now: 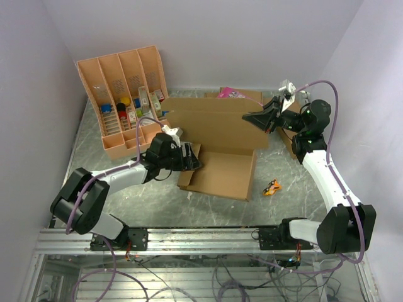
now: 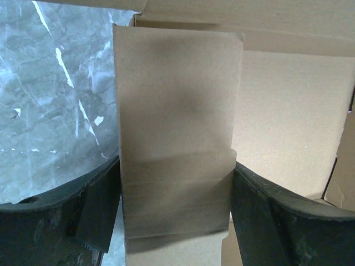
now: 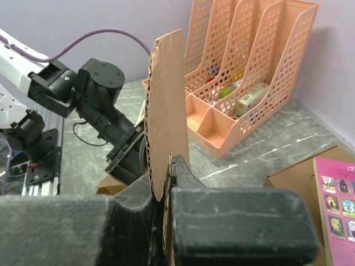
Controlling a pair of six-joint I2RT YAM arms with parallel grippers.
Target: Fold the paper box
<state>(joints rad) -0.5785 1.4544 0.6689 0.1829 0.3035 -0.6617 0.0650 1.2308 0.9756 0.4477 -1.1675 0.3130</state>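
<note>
We are clamping the right gripper on the right end of the paper box's raised back wall; the box is lying open mid-table. The left gripper is straddling a side flap, and we cannot tell whether it is squeezing. If we are pulling unevenly, we are risking the wall slipping free or the flap buckling off its crease.

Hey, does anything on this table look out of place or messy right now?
One stray: a small orange object lies loose on the table, just right of the paper box and not touching it. It's too small to identify. Nothing looks spilled.
</note>
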